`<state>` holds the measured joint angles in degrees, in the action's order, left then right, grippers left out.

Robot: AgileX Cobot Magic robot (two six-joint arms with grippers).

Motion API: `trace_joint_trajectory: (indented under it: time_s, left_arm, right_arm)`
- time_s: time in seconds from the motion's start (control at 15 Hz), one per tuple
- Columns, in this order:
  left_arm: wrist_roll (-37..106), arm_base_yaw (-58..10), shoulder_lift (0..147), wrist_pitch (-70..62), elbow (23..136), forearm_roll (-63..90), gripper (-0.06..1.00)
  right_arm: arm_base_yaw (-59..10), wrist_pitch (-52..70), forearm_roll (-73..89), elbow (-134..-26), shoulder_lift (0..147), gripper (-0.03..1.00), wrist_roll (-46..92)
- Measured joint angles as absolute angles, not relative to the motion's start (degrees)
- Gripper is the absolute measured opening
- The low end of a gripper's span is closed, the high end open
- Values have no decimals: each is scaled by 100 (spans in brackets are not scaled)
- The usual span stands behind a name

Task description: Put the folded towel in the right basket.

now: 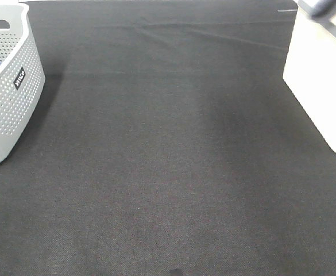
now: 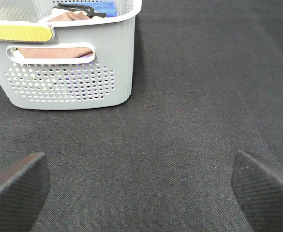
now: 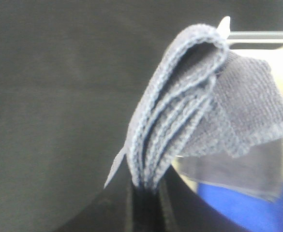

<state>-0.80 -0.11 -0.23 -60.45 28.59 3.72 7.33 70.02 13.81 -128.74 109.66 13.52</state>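
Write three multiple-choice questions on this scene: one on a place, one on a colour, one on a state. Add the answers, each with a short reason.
1. In the high view, where is the grey basket?
A. left edge B. middle C. right edge
2. What colour is the towel in the right gripper?
A. red B. grey C. yellow
3. How is the left gripper?
A. shut on a towel B. shut on the basket C. open, empty
Answers: 1 A, it stands at the left edge of the cloth; 2 B, its folded layers look grey; 3 C, its fingers stand wide apart, nothing between.
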Motion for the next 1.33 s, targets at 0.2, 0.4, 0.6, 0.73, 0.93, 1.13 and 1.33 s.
trace_joint_trajectory:
  time_s: [0.2,0.4,0.6,0.73,0.93,1.13,1.33]
  left_arm:
    - [-80,-11,-23,-6045,2859,372,97]
    - [-80,-11,-23,-6045,2859,372,97]
    - [-80,-11,-23,-6045,2859,372,97]
    - [-80,-11,-23,-6045,2859,372,97]
    - [-80,-11,-23,-6045,2859,372,97]
    - [-80,-11,-23,-6045,2859,372,97]
    - [-80,-11,-23,-6045,2859,372,97]
  right_arm:
    - [1243,7007,1226,-12645,10961,5,1352]
    - [1364,7007,1066,-12353,11070,5,1352]
    - [1364,7007,1003,-12256,11499,5,1352]
    - [1364,7002,957,-12256,11751,10,1352]
    - [1364,7002,716,-12256,11963,38,1341]
    - [1364,6996,470,-12256,12032,73,1192]
    - [1364,6996,510,-12256,12032,77,1094]
